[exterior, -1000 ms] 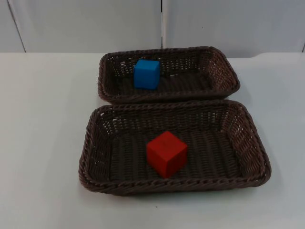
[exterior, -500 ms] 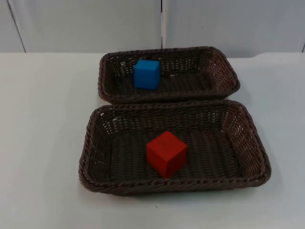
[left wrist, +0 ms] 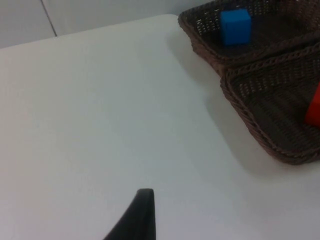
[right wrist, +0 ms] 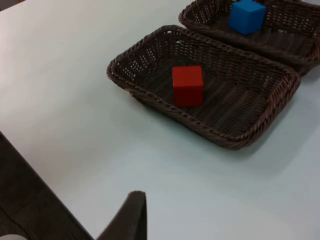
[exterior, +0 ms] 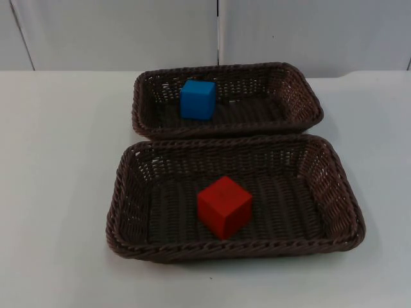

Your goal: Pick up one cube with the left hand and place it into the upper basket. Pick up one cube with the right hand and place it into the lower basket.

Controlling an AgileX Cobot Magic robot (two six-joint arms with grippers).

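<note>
A blue cube [exterior: 198, 99] rests in the left part of the upper wicker basket [exterior: 314, 102]. A red cube [exterior: 223, 206] sits near the middle of the lower basket [exterior: 119, 192], close to its front wall. My left gripper [left wrist: 142, 215] waits above bare table, well to the left of both baskets; from there I see the blue cube [left wrist: 235, 26] and an edge of the red cube [left wrist: 314, 107]. My right gripper [right wrist: 132, 217] waits off to the side over the table, apart from the lower basket [right wrist: 150, 97] with its red cube [right wrist: 188, 85].
The two brown baskets stand touching, one behind the other, on the white table [exterior: 58, 160]. A grey partition wall [exterior: 115, 32] closes the far side. The table's edge, with dark floor [right wrist: 30, 200] beyond it, lies close to the right gripper.
</note>
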